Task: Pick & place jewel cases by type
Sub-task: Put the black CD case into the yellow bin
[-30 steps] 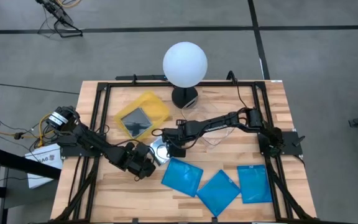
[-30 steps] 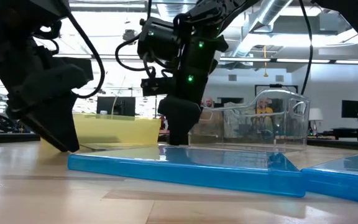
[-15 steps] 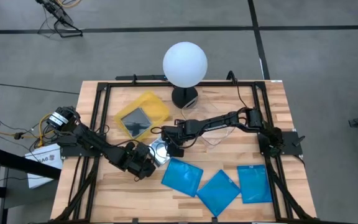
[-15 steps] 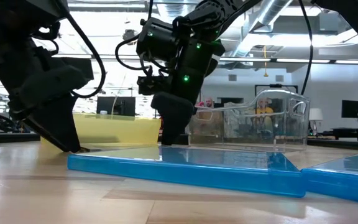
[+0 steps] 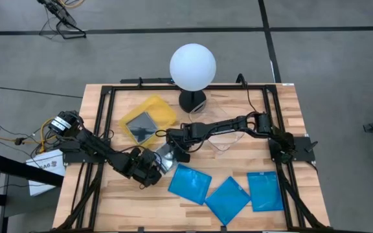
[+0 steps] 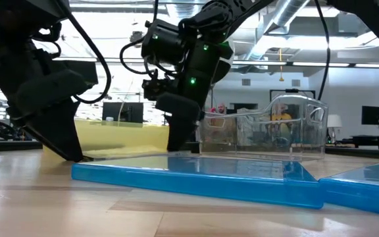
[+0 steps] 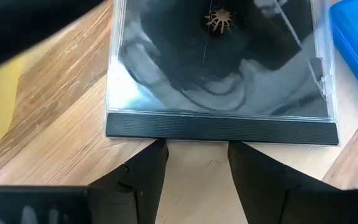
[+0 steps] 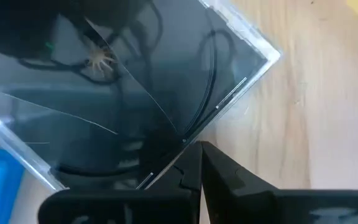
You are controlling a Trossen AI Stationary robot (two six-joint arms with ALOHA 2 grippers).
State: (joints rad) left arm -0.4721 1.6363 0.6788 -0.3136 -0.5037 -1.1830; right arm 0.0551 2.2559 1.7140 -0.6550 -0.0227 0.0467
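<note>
- Tabletop (image 5: pixel 109 194): pale wooden planks, bordered by a black metal frame (image 5: pixel 193 85).
- Floor (image 5: pixel 329 58): grey, crossed by dark seam lines.
- Lamp (image 5: pixel 192 66): white globe on a dark base, at the far edge of the tabletop.
- Ceiling (image 6: pixel 288 26), low view: exposed silver ducts and bright light strips.
- Far room, low view: desks with dark monitors (image 6: pixel 372 116) and a small table lamp (image 6: pixel 334 121).
- Left of the tabletop: bundled cables (image 5: pixel 47 129) and white paper (image 5: pixel 44 165).
</note>
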